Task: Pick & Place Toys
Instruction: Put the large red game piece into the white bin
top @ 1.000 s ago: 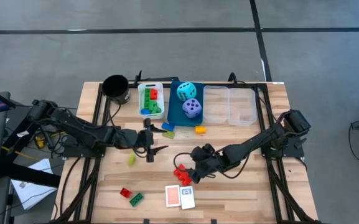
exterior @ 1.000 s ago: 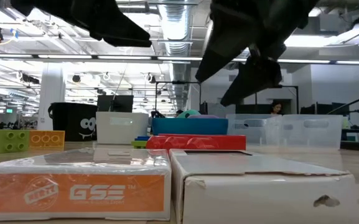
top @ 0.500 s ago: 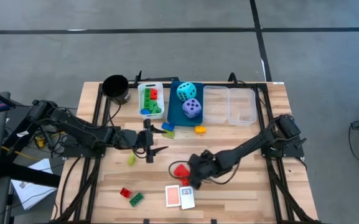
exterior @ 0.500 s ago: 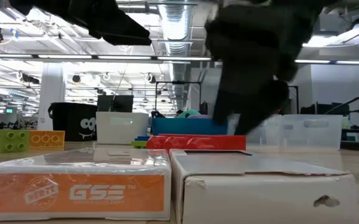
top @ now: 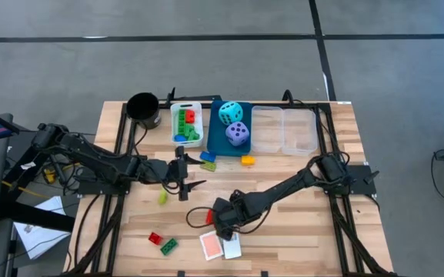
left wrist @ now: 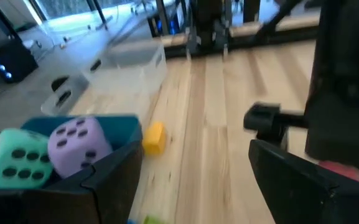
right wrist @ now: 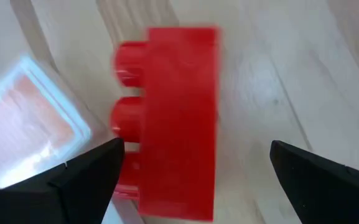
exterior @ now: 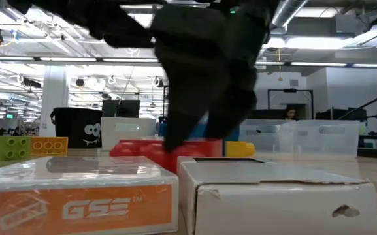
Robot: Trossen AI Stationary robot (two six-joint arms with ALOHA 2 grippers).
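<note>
A red brick (top: 209,218) (right wrist: 173,118) lies on the table just beyond two cards, an orange one (top: 211,245) and a white one (top: 232,246). My right gripper (top: 218,221) (right wrist: 198,180) is low over the brick, pointing steeply down and open, with one finger on each side of it. My left gripper (top: 184,181) (left wrist: 191,186) hovers open at mid-table and holds nothing. Loose bricks lie about: yellow-green (top: 162,198), red (top: 155,238), green (top: 168,246), orange (top: 248,160). Cyan (top: 231,113) and purple (top: 238,134) dice sit in the blue bin (top: 215,138). My right gripper's open fingers straddle the red brick from above. One fingertip (right wrist: 107,155) stands right beside the studded side (right wrist: 126,118). I cannot tell whether it touches the brick, which lies on its side on the table.
A white bin (top: 175,123) with green and red bricks, the blue bin, two clear bins (top: 285,129) and a black cup (top: 143,108) line the far edge. Blue and yellow bricks (top: 208,161) lie near the blue bin. The cards sit close to the near edge.
My right gripper has moved toward the table's near-left and down, tipping more steeply, and now stands over the red brick. The red brick has slid a short way toward the near-left. The orange card has turned slightly. The left arm has kept still.
</note>
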